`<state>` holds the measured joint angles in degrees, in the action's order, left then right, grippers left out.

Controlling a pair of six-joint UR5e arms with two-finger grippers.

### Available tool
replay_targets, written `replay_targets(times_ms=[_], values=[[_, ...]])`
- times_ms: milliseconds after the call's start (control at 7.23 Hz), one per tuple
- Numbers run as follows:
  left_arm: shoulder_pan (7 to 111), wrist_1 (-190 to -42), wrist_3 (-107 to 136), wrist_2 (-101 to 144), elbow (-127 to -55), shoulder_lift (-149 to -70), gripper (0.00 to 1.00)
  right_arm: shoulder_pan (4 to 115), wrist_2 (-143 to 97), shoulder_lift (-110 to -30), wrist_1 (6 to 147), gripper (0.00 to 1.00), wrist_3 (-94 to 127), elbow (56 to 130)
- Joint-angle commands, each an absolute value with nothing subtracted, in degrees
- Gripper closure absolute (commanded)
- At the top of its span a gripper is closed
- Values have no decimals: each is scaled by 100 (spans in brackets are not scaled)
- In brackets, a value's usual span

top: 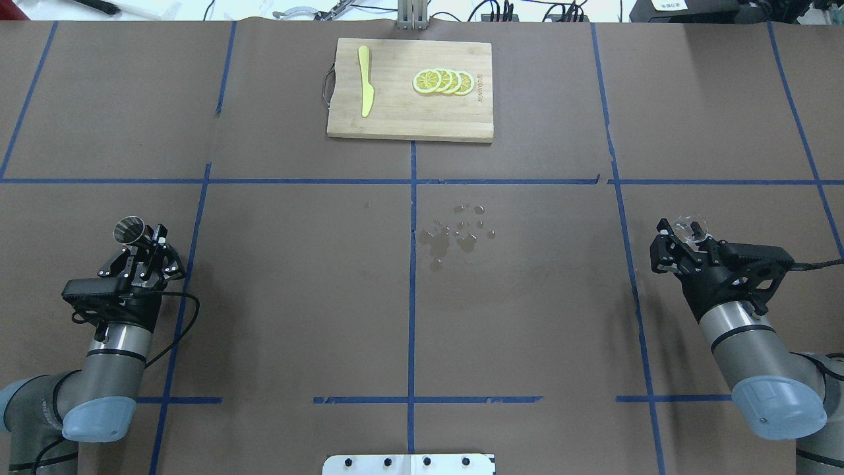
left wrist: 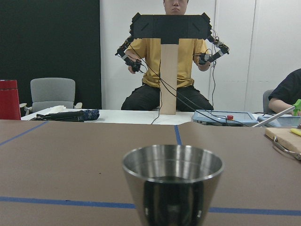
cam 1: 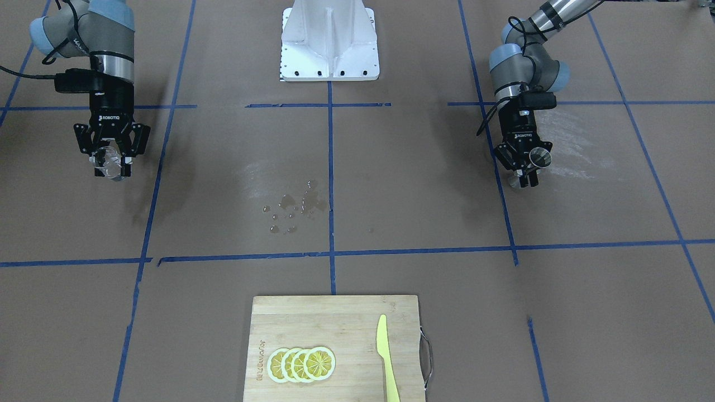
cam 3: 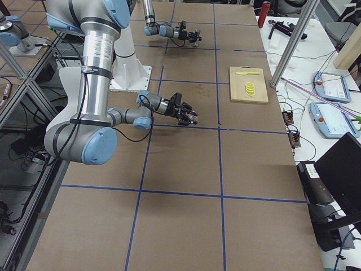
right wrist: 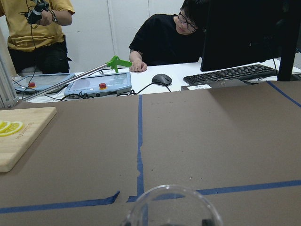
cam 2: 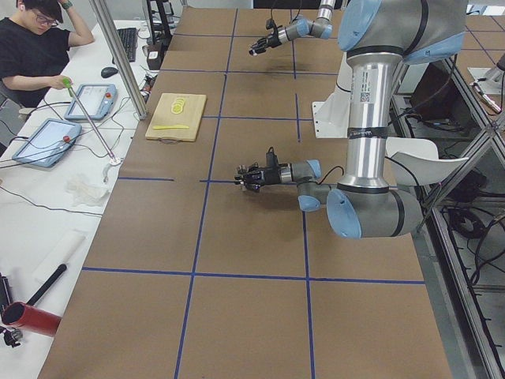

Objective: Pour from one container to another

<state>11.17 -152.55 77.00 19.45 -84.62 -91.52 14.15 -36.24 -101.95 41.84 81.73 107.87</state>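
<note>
Brown-papered table, droplets at centre — your left gripper pinches the steel jigger, your right gripper the glass cup, well apart; no pour underway, contents unclear.

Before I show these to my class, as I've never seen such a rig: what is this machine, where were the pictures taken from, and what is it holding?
It is a robot with two jointed arms at a brown table. Two pictures look down from above, two along the table from its ends, two from wrist cameras. The left hand holds a steel jigger; the right hand holds a clear glass cup. Between them lie drops of liquid. A wooden cutting board carries lemon slices and a yellow knife.
</note>
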Motion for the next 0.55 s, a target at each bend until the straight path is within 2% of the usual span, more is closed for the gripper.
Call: replay_targets(times_ms=[0, 415], values=[[1107, -15258, 7699, 1951, -8429, -9185, 74, 1406, -3621, -10195, 4184, 100, 8174, 10775], [1107, -15249, 7673, 1960, -8402, -9193, 68, 1398, -3621, -10195, 4184, 100, 8174, 10714]])
